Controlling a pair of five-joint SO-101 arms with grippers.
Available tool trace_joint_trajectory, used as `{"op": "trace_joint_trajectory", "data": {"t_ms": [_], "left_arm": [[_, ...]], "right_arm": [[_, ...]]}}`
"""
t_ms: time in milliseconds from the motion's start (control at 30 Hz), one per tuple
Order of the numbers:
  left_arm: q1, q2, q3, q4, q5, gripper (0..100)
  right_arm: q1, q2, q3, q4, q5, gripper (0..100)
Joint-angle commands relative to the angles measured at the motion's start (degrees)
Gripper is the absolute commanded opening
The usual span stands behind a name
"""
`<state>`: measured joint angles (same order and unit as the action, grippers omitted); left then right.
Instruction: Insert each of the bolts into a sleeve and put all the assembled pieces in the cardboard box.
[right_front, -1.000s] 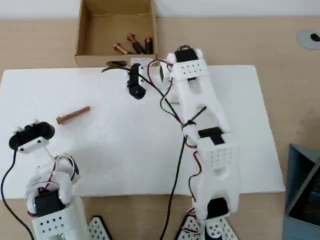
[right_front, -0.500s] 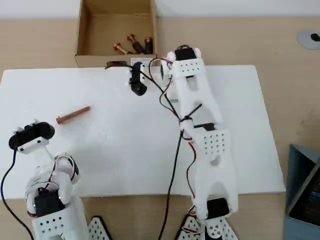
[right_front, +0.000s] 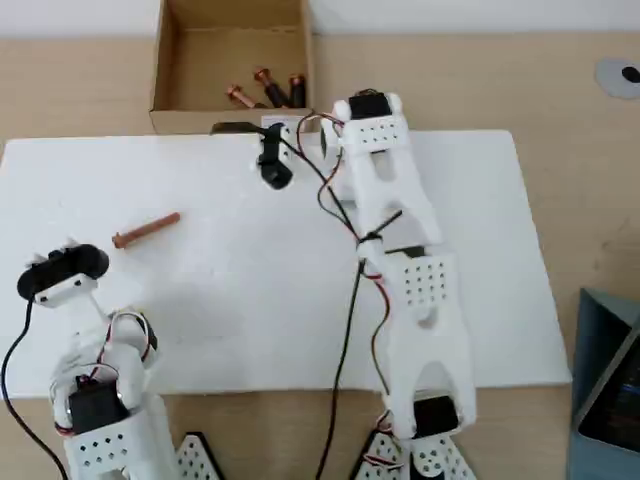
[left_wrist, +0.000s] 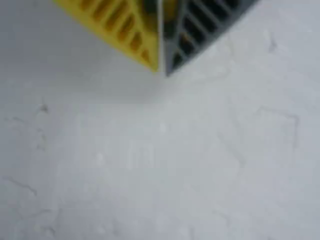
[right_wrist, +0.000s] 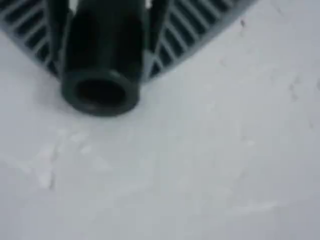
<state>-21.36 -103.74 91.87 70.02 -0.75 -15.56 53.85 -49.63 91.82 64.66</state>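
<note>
My right gripper (right_front: 272, 152) hangs over the far edge of the white board, just in front of the cardboard box (right_front: 168, 70), shut on a black sleeve (right_wrist: 101, 65) whose open end points down at the board. In the box lie several copper bolts in black sleeves (right_front: 268, 88). A bare copper bolt (right_front: 146, 229) lies alone on the left part of the board. My left gripper (left_wrist: 161, 67) sits low over the board's near left corner, its yellow and grey fingers pressed together with nothing between them.
The white foam board (right_front: 250, 290) covers most of the wooden table. A dark grey bin (right_front: 605, 380) stands at the right edge. Black and red cables (right_front: 345, 300) trail along the right arm.
The right arm has pulled its gripper and the sleeve a little toward the box, and its upper links have folded back. The left arm and the loose bolt have not moved.
</note>
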Motion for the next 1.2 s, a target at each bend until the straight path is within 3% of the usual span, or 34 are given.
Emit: {"op": "trace_joint_trajectory", "data": {"t_ms": [0, 233, 767, 1167], "left_arm": [[-0.44, -0.48, -0.26, -0.7, 0.44, 0], [-0.44, -0.48, -0.26, -0.7, 0.44, 0], [-0.09, -0.48, -0.26, -0.7, 0.35, 0], [-0.53, -0.04, -2.99, -0.62, 0.09, 0]], "right_arm": [[0.48, -0.22, -0.22, 1.76, -2.2, 3.7], [-0.48, -3.65, -8.84, 10.37, -6.33, 2.3], [0.75, -24.92, -12.79, 10.64, -22.15, 1.0], [1.8, -59.12, 21.85, 10.64, -34.11, 1.0]]}}
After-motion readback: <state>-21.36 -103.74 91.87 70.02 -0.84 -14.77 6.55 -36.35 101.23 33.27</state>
